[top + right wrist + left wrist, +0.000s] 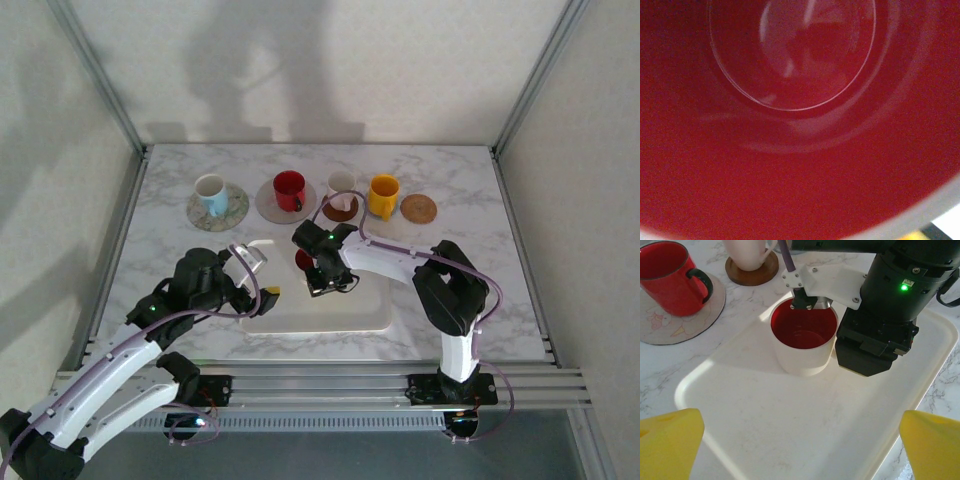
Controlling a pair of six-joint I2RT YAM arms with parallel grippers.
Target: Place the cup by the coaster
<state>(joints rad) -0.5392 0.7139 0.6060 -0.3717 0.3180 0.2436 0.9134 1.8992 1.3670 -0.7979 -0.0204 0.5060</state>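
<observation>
Cup (802,360) (on tray (790,430)) near red mug (665,280).

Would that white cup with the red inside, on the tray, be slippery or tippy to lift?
The cup looks glazed, its red inside glossy: probably stiff, smooth, slippery, breakable if dropped. It stands wide and nearly straight-sided on the tray, so a push would likely slide it, not tip it.

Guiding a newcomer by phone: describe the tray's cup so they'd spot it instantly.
Start at the white tray in the marble table's near middle. A lone cup stands near its far edge: white outside, red inside, unlike the mugs behind.
</observation>
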